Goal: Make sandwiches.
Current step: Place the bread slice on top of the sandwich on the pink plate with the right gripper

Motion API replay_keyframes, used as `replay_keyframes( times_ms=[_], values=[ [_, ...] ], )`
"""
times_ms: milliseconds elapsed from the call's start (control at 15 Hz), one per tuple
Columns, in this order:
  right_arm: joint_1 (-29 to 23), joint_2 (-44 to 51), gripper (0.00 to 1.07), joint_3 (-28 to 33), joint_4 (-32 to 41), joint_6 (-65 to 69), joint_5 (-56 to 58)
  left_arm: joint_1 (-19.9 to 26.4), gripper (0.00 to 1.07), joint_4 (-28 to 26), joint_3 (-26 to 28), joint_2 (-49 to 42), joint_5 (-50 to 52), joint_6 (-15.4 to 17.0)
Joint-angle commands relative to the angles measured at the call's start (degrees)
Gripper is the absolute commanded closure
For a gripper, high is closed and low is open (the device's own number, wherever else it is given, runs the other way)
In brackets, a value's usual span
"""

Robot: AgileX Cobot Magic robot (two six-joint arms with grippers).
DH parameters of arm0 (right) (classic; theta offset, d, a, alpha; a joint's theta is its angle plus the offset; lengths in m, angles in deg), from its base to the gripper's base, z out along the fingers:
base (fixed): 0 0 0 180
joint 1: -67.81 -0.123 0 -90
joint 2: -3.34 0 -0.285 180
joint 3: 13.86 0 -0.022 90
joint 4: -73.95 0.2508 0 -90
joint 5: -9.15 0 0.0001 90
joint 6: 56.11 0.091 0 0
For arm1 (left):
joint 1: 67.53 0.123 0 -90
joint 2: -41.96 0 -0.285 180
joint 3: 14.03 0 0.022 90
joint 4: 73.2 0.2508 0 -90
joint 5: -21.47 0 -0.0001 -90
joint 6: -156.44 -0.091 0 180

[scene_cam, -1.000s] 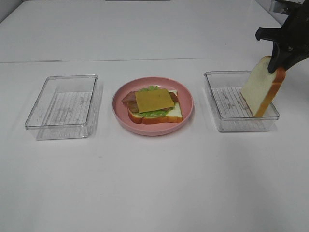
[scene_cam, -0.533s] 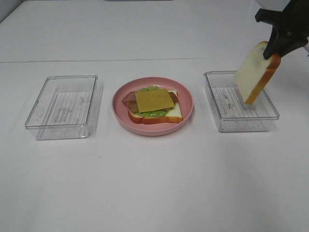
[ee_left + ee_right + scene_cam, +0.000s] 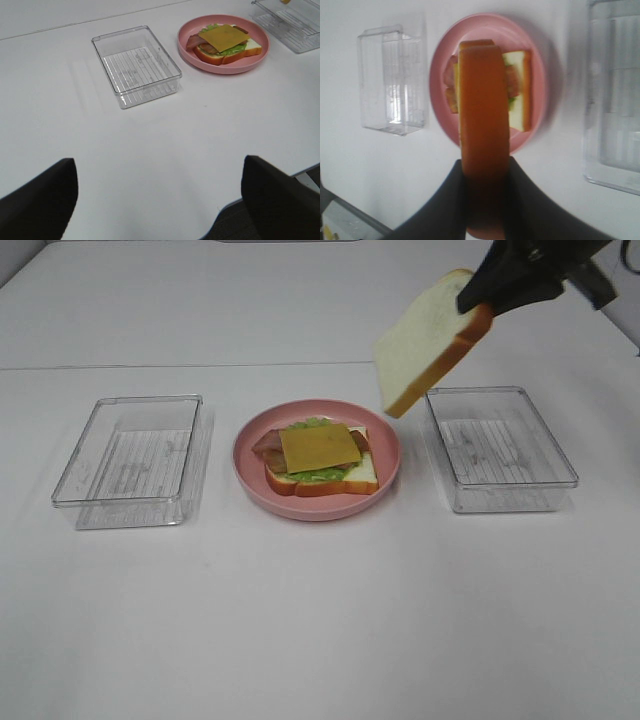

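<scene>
Bread slice held in the air by the right end effector, clamped on its crust edge, tilted, hanging between the pink plate and the right-hand clear tray. Wrist view: fingers pressed on both faces, crust toward the camera. On the plate: second bread slice, lettuce, bacon, cheese slice on top. Another clear tray sits on the bench left of the plate. Left end effector over bare bench, fingers spread wide.
</scene>
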State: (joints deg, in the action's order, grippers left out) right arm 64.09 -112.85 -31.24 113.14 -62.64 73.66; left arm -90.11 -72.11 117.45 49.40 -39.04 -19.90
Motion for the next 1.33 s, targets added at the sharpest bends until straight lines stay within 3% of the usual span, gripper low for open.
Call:
replay_keyframes(
  times_ms=[67,267,533,1000,1133,1333],
  values=[
    [-3.21,0.29,1.07,6.13,6.19,-2.75,-7.79,-0.17,0.22,0.29,-0.11,-1.09,0.52,0.23],
    [-7.16,-1.72,1.07,12.03,13.64,-4.01,-18.85,-0.17,0.22,0.29,-0.11,-1.09,0.52,0.23],
    [-11.0,-9.11,1.07,12.32,23.72,-7.22,-21.08,-0.17,0.22,0.29,-0.11,-1.09,0.52,0.23],
    [-11.0,-13.06,1.07,12.32,24.69,-6.13,-21.37,-0.17,0.22,0.29,-0.11,-1.09,0.52,0.23],
    [-11.0,-13.06,0.88,12.32,22.4,-5.61,-21.54,-0.17,0.22,0.29,-0.11,-1.09,0.52,0.23],
    [-10.94,-13.06,0.45,12.32,18.11,-5.61,-22.06,-0.17,0.22,0.29,-0.11,-1.09,0.52,0.23]
  ],
)
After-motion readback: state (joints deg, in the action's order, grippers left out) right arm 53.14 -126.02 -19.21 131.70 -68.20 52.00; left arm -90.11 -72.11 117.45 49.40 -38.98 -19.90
